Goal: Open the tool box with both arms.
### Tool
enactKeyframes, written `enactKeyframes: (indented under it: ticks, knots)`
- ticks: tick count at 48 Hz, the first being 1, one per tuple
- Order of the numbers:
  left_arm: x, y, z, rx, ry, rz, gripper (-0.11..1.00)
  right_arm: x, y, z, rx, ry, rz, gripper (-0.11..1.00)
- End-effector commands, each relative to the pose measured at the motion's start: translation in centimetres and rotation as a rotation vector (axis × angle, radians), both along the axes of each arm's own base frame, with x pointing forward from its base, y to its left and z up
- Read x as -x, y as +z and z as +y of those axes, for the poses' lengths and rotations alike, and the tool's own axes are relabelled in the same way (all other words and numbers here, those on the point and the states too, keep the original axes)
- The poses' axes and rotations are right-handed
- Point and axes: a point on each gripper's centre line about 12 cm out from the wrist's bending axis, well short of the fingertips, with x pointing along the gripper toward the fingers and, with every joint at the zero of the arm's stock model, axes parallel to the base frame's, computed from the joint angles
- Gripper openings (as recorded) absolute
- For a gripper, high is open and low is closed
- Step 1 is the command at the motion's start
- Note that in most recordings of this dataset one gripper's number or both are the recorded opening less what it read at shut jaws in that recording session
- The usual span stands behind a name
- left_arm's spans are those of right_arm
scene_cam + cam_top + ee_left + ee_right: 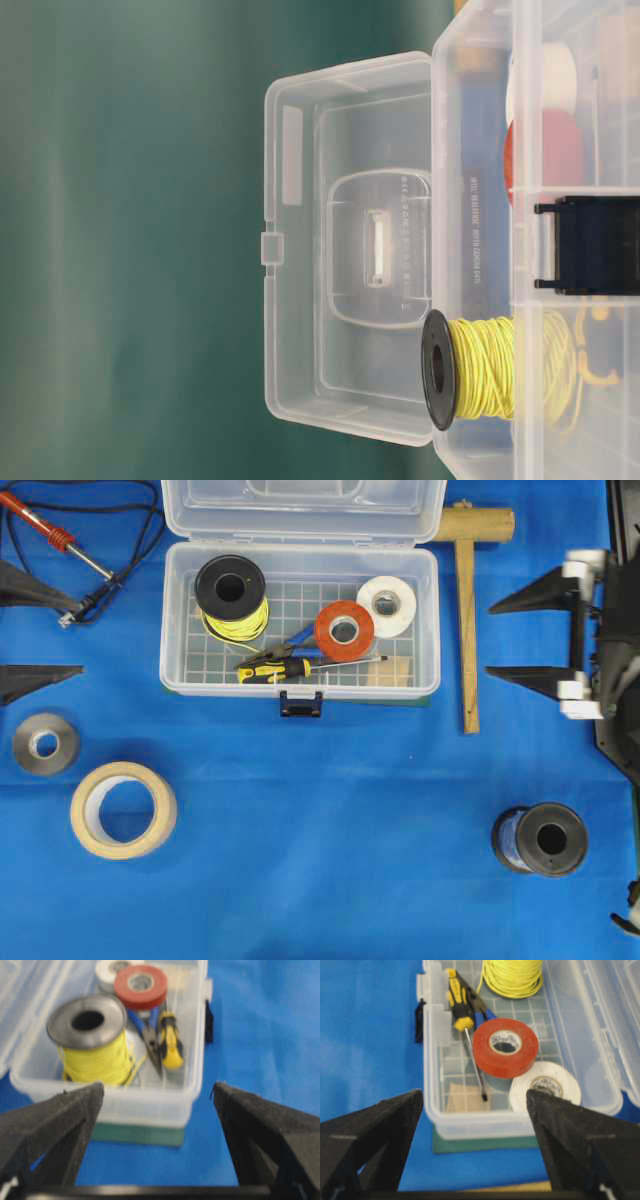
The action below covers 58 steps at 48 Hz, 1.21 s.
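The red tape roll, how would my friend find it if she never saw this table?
Look for the big clear tool box with its lid open at the top middle of the blue table. Inside, toward the right, lies the red tape roll, overlapping the white tape roll. It is the only red ring; the yellow wire spool stands at the other end.

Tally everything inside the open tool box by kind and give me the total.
Inside the tool box:
Wire spools: 1, the yellow wire spool
Tape rolls: 2, the red tape roll and the white tape roll
Screwdrivers: 1, the yellow-and-black screwdriver
Pliers: 1, the blue-handled pliers
Tan flat pieces: 1, the tan square
Total: 6
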Motion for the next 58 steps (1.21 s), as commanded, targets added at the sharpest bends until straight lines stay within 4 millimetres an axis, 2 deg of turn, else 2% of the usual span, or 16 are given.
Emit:
enactKeyframes:
  ticks: [1,8,18,58]
  knots:
    - [0.4,0.0,-0.2,0.012,-0.003,-0.036,0.87,0.9,-0.2,0.2,-0.015,-0.004,-0.038,0.83]
    - [0.7,0.3,-0.7,0.014,-0.031,-0.062,0.87,2.0,-1.5,0.4,-0.043,-0.013,-0.053,0.83]
    - [0.6,-0.2,-1.2,0.018,-0.064,-0.043,0.87,2.0,-2.6,0.4,-0.053,-0.016,-0.019,0.83]
    - [0.6,-0.2,-1.2,0.019,-0.065,-0.042,0.86,2.0,-2.8,0.4,-0.053,-0.016,-0.011,0.83]
